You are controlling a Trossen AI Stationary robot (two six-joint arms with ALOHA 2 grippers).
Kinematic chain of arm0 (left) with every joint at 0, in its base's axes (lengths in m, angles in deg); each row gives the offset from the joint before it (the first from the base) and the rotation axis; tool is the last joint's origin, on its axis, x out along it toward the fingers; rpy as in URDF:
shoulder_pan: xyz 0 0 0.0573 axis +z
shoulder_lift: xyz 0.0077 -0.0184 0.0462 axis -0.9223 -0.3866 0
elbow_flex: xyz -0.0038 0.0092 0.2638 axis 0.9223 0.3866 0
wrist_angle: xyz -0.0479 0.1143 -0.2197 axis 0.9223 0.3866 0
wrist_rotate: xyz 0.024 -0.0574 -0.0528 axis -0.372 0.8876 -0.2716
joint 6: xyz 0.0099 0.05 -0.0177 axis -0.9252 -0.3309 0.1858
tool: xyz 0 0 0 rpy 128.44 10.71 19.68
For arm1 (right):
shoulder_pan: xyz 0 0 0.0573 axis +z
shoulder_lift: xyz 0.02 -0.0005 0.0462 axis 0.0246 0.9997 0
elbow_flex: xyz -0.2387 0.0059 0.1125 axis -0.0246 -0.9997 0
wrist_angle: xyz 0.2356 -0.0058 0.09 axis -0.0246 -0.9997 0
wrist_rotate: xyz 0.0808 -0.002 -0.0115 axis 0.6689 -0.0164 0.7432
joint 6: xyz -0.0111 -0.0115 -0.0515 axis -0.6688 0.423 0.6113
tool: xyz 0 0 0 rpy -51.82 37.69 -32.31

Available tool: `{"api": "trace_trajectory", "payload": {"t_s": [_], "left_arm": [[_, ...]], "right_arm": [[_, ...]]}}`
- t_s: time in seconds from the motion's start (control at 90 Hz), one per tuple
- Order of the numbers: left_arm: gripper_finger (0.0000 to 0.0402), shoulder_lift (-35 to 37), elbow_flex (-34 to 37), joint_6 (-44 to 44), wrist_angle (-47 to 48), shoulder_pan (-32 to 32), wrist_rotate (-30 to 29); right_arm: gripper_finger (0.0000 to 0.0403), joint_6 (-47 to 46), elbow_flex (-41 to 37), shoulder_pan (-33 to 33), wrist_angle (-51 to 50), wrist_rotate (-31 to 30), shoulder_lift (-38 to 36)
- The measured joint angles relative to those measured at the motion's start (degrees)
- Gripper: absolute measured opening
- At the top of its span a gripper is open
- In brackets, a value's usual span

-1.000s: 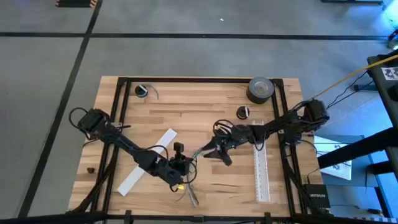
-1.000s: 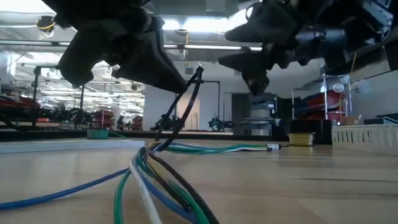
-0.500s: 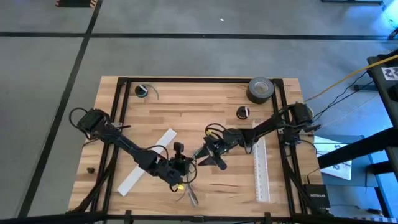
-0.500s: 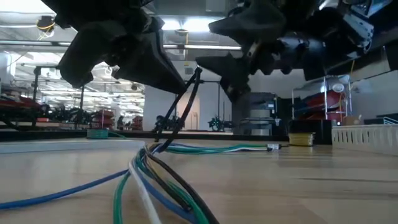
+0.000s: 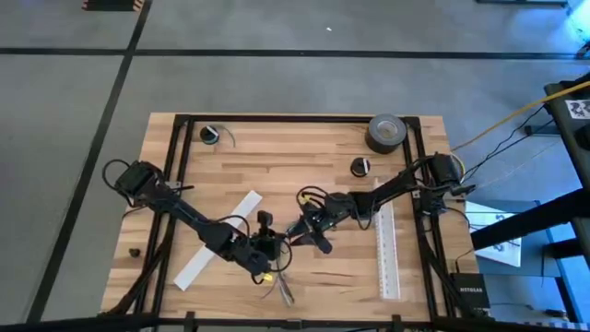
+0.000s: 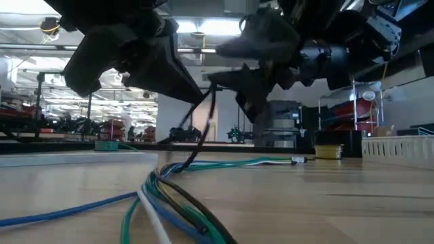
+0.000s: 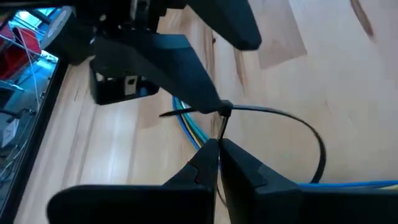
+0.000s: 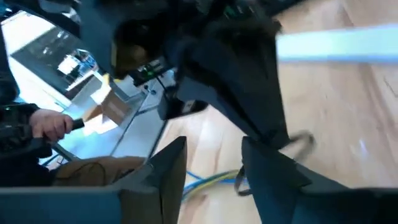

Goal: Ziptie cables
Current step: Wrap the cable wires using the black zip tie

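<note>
The cables [image 6: 169, 200], thin blue, green, white and black wires, lie in a bundle on the wooden table near its front edge [image 5: 281, 288]. The black ziptie [image 7: 317, 140] loops around them and rises off the table [image 6: 203, 125]. My left gripper [image 7: 219, 144] is shut on the ziptie just above the bundle [image 5: 268, 251]. My right gripper [image 5: 309, 238] hovers open close beside it, on its right. One of its fingers [image 7: 186, 74] reaches the ziptie's head [image 7: 225, 109]. My left gripper pinches the ziptie's thin strip [image 7: 221, 130] between its two fingertips, just short of the head. The strip stands up from the fingertips, and its loop curves away around the cables, which rest on the table. My right gripper's fingertip is at the head; whether it touches I cannot tell.
One plain white strip [image 5: 217, 240] lies left of the grippers and a white slotted one to their right. A grey tape roll [image 5: 387, 132] and two small round things [image 5: 360, 167] [image 5: 212, 135] sit at the far side. A person's hand [image 8: 50, 124] shows beyond the table.
My right gripper has travelled toward the table's left edge, closing on my left gripper and the ziptie's upper end, and has stayed open. The lifted part of the cable bundle has sunk a little toward the table.
</note>
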State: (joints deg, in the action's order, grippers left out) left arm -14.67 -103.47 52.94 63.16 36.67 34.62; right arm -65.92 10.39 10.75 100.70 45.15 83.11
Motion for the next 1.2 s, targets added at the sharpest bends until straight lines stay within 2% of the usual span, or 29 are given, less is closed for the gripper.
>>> {"api": "trace_trajectory", "payload": {"t_s": [0.089, 0.189, 0.333, 0.389, 0.489, 0.578, 0.811, 1.2], "left_arm": [[0.0000, 0.00, 0.00, 0.02, -0.16, 0.00, -0.02], [0.0000, 0.00, 0.00, 0.04, -0.20, 0.00, -0.07], [0.0000, 0.00, 0.00, 0.04, -0.16, 0.00, -0.07], [0.0000, 0.00, 0.00, 0.06, -0.17, 0.00, -0.07], [0.0000, 0.00, 0.00, 0.07, -0.16, 0.00, -0.07], [0.0000, 0.00, 0.00, 0.05, -0.15, 0.00, -0.07], [0.0000, 0.00, 0.00, 0.07, -0.18, 0.00, -0.07], [0.0000, 0.00, 0.00, 0.07, -0.13, -0.02, -0.06]], "right_arm": [[0.0152, -0.16, 0.00, 0.00, -0.02, 1.75, -0.37], [0.0173, -0.28, 0.00, -0.79, -0.27, 6.49, -1.74], [0.0203, -0.02, 0.00, -2.47, -5.60, 11.08, -4.61], [0.0210, 0.96, 0.00, -2.89, -8.38, 10.26, -5.03], [0.0213, 3.34, -0.02, -3.04, -13.81, 4.29, -4.91], [0.0213, 4.76, -0.02, -2.62, -14.18, 0.85, -3.45], [0.0213, 4.19, 0.01, -2.49, -3.52, 2.21, -2.40], [0.0213, 4.74, 2.63, -1.14, -6.76, 2.62, -2.28]]}}
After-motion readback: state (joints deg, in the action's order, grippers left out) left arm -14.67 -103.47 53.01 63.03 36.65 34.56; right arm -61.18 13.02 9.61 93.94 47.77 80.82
